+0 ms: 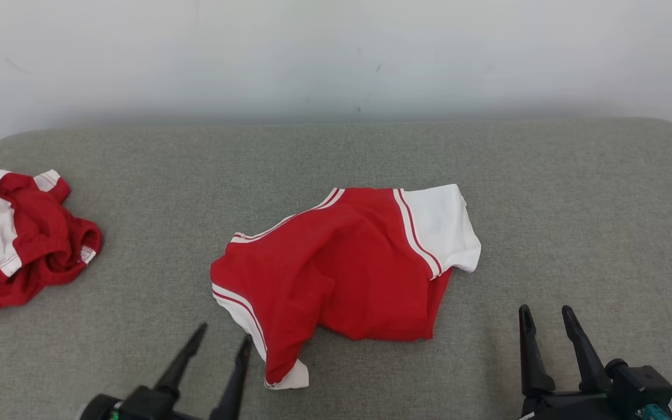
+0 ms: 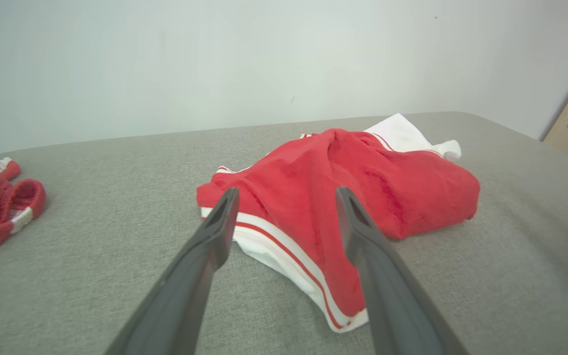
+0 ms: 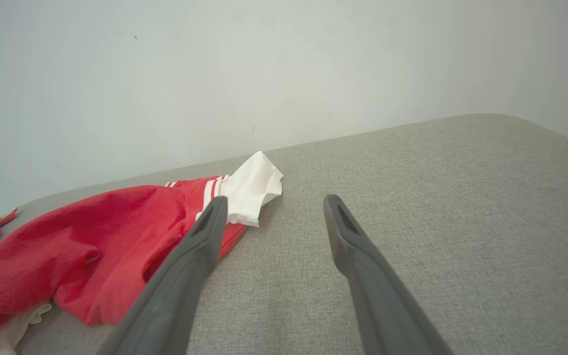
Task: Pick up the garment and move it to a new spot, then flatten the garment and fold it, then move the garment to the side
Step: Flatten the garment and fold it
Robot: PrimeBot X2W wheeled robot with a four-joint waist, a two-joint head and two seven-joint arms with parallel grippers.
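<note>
Jaws left and right stand released, empty, near the middle red-and-white garment (image 1: 347,262) on grey padding (image 1: 546,192).

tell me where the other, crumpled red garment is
In the head view the crumpled garment lies at the grey surface's far left edge, well apart from the middle garment.

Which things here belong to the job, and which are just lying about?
Job: red-and-white garment in the middle; left gripper, open; right gripper, open.
Lying about: crumpled red garment at far left; grey padded table.
</note>
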